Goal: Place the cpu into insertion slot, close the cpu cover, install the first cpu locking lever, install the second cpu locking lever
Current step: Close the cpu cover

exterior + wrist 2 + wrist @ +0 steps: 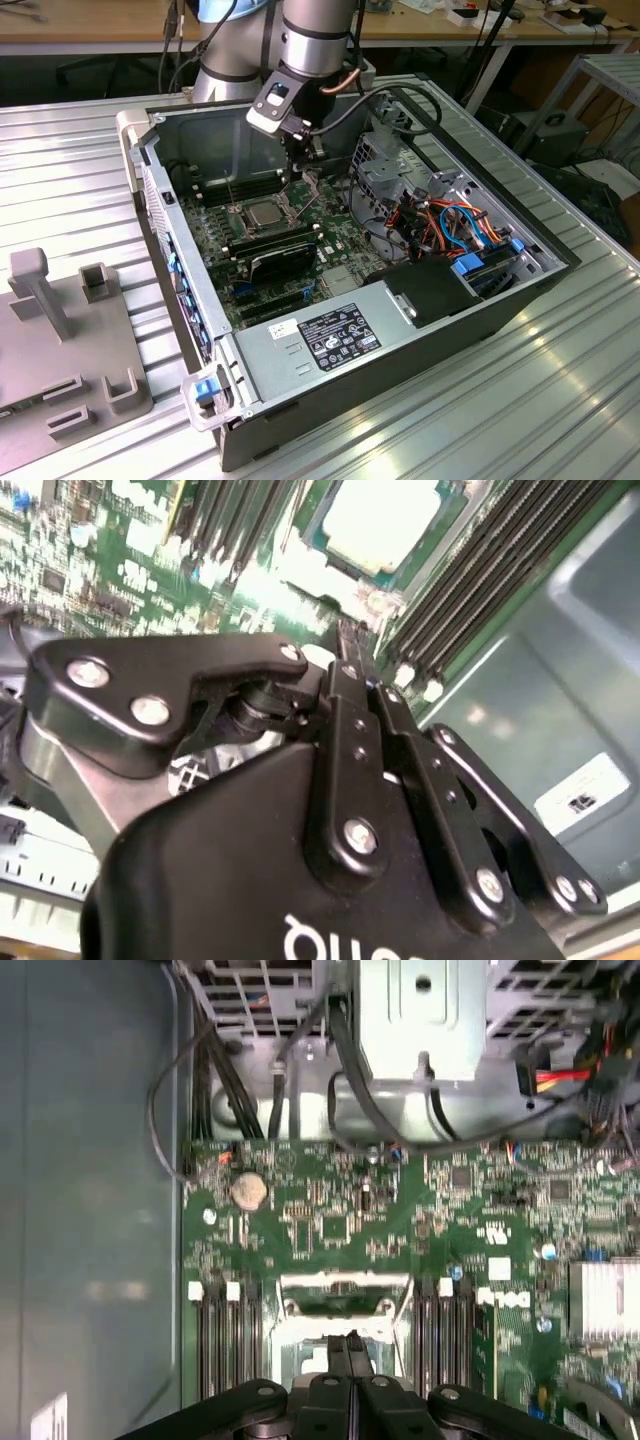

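Observation:
The cpu, a square chip with a silvery top, lies flat in the insertion slot on the green board inside the open case. In the second wrist view the cpu shows bright beyond the fingertips. A silvery frame, the cpu cover, stands open beside the socket. A thin wire lever stands up at the socket's side on the exterior view's left. My gripper hangs just above the board, beside the socket on the exterior view's right. Its black fingers are shut together with nothing between them.
Long black memory slots flank the socket on both sides. A black card stands in front of the socket. A drive cage with cable bundles crowds the exterior view's right. The case walls enclose the board. A grey fixture sits outside.

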### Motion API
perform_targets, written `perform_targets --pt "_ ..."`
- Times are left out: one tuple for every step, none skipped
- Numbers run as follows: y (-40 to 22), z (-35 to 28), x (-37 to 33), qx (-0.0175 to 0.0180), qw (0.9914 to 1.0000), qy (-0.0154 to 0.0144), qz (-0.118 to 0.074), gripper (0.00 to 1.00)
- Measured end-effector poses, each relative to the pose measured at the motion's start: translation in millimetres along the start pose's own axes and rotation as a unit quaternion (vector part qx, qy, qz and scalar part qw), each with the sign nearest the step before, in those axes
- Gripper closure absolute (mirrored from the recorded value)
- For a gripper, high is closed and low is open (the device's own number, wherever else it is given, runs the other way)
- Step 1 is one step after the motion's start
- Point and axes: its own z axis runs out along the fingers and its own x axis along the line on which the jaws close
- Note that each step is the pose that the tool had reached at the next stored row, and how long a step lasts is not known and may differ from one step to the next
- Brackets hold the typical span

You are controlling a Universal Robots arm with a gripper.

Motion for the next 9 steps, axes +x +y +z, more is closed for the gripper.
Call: perform_targets --pt "3.1 0.1 0.0 0.0003 1.00000 0.0000 0.000 0.89" --pt "7.8 0.2 0.1 0.0007 1.00000 0.0000 0.000 0.89" --pt "11.1 0.3 0.1 0.0009 1.00000 0.0000 0.000 0.89" --pt "13.8 0.4 0.2 0.0012 1.00000 0.0000 0.000 0.89" --pt "19.4 0.4 0.3 0.0017 1.00000 0.0000 0.000 0.89" --pt "27.8 0.5 0.5 0.0024 1.00000 0.0000 0.000 0.89" --pt "34.9 0.7 0.8 0.0030 1.00000 0.0000 0.000 0.89" --pt "42.0 0.9 1.3 0.0034 0.99999 -0.0001 0.000 0.89" --pt "46.1 1.5 1.7 0.0035 0.99999 0.0000 0.000 0.89"
